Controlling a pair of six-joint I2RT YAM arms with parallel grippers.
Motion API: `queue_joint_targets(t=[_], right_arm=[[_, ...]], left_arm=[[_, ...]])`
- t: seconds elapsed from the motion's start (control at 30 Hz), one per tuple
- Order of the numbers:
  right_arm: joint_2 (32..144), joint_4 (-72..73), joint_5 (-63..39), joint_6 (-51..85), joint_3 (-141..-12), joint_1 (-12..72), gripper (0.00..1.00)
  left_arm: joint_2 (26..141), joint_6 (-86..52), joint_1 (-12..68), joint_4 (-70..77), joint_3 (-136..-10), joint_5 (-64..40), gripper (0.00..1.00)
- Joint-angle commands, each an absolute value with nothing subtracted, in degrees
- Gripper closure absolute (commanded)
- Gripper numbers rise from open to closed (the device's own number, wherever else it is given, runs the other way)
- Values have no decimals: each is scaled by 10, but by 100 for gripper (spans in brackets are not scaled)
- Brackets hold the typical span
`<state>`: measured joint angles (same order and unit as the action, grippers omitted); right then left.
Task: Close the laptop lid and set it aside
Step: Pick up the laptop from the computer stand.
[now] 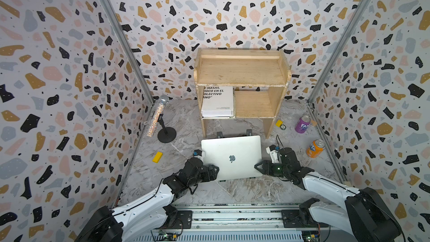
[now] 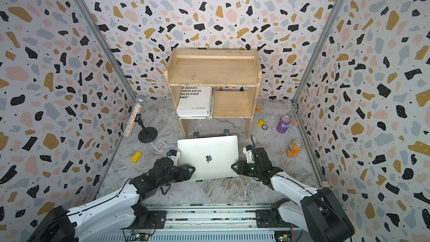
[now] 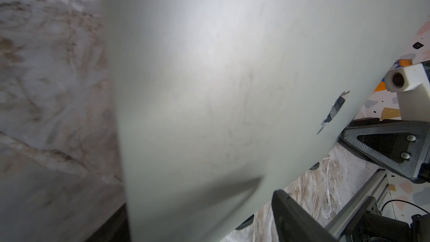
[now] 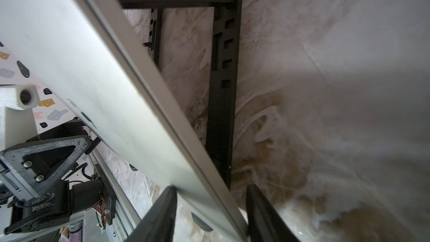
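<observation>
Nearest you, the left gripper (image 1: 216, 170) sits at the left edge of the laptop (image 2: 209, 150), close to its front corner. Its fingers (image 3: 293, 219) are spread wide, and the one you can see in the left wrist view hangs over the silver surface and casts a shadow on it. Opposite, the right gripper (image 1: 257, 166) is at the right edge, again near the front corner. Its fingers (image 4: 160, 215) straddle that edge, one meeting the top surface and one just under the base, but you cannot tell whether they truly pinch. The laptop lid (image 1: 232, 147) is shut flat, apple logo up, and the laptop lies midway between your two arms over the black folding stand (image 4: 223, 89) on the marble counter (image 1: 244, 189). Well to its left lies a yellow block (image 1: 157, 157), and to its right an orange Fanta can (image 1: 315, 148). Farther back are a purple Fanta can (image 1: 302, 124) on the right and a glittery microphone (image 1: 158, 115) on its round stand on the left. Just behind the laptop stands a wooden shelf unit (image 1: 240, 71), with a white book (image 1: 217, 101) on its lower shelf.
</observation>
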<state>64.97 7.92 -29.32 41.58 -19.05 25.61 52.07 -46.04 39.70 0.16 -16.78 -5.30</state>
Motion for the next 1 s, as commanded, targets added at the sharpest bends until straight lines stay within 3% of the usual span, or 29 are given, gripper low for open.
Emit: queue_joint_targets(t=[0.0,0.5,0.97], right_arm=[[622,130,-340,431,-234,263,49],[584,110,-354,434,-240,262,51],[550,106,-371,457,-232,263,58]], left_arm=[[502,-456,411,81,-215,-97,16],[471,-457,413,52,-230,-93,16],[430,-467,413,24,-238,-93,23]])
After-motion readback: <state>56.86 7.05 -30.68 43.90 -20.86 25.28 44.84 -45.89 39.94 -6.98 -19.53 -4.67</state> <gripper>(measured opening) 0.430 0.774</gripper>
